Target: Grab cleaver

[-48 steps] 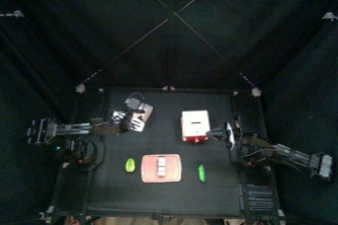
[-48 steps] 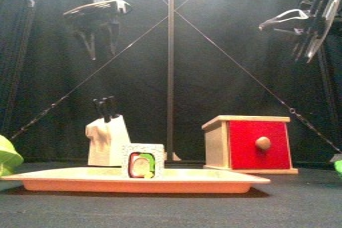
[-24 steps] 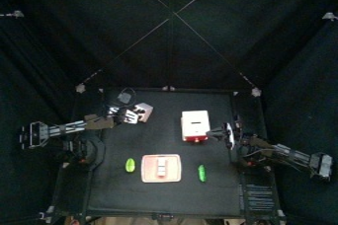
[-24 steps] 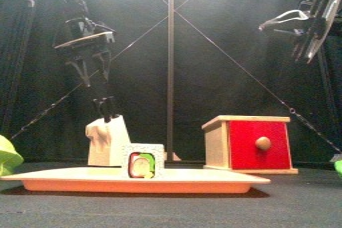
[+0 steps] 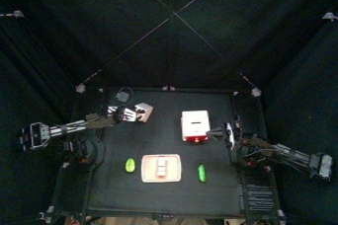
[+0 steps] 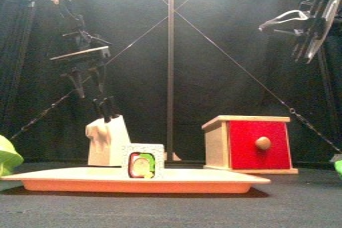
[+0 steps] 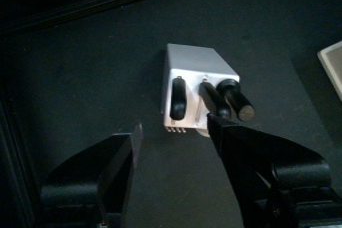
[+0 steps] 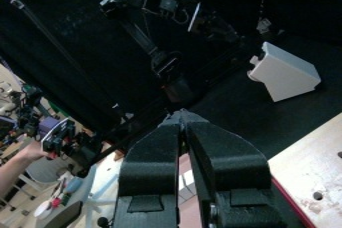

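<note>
The black surface carries everything, and from the left gripper the goods lie below and ahead. Largest is the pale tray at the front, with a small green-and-white roll on it, well off from that gripper toward the front edge. Next is the white-and-red box, off to the gripper's far side, nearer the right arm. Smaller is the white knife block, below and ahead of the left gripper and between its two spread jaws in the left wrist view. Three dark handles stand out of its top.

The cleaver appears to be one of those handles, standing upright in the block with its long axis rising toward the gripper; which of the three it is I cannot tell.

The left gripper is spread wide and holds nothing; from the front it hangs above the block, apart from the handles. The right gripper is pressed together, parked high over the box's side and well away from the block.

So the left arm is clearly the nearer one. As I judge it, the coming move depends on moving forward and down so one handle sits between the jaws, clear of its neighbours, which stand close together.
</note>
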